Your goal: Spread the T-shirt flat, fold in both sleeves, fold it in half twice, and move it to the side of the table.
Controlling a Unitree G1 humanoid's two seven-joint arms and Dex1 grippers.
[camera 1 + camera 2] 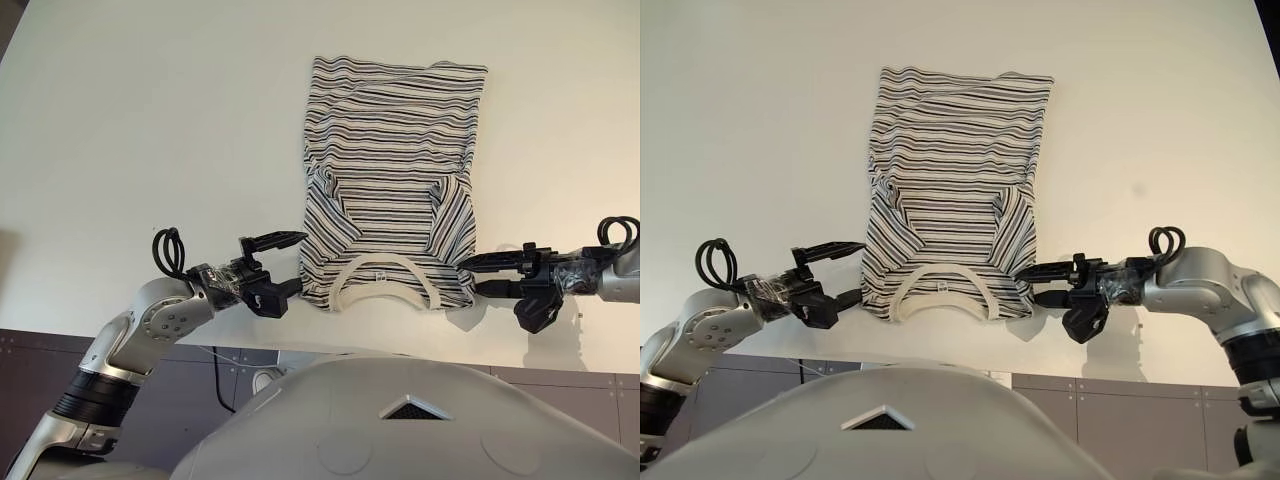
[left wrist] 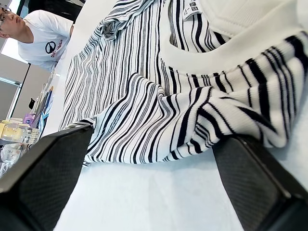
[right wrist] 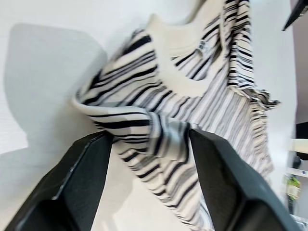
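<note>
The black-and-white striped T-shirt (image 1: 390,170) lies on the white table (image 1: 150,150), both sleeves folded in over the body. Its white collar (image 1: 385,275) is at the near edge and its hem is at the far side. My left gripper (image 1: 290,266) is open at the near left shoulder corner, one finger above the other, with the shirt's edge (image 2: 159,120) just ahead of it. My right gripper (image 1: 478,277) is open at the near right shoulder, and the folded striped edge (image 3: 144,120) sits between its fingers (image 3: 82,168).
The table's front edge (image 1: 300,348) runs just under both grippers. Bare tabletop stretches wide to the left of the shirt and also to its right (image 1: 560,130). Small cluttered items (image 2: 14,137) stand far beyond the table in the left wrist view.
</note>
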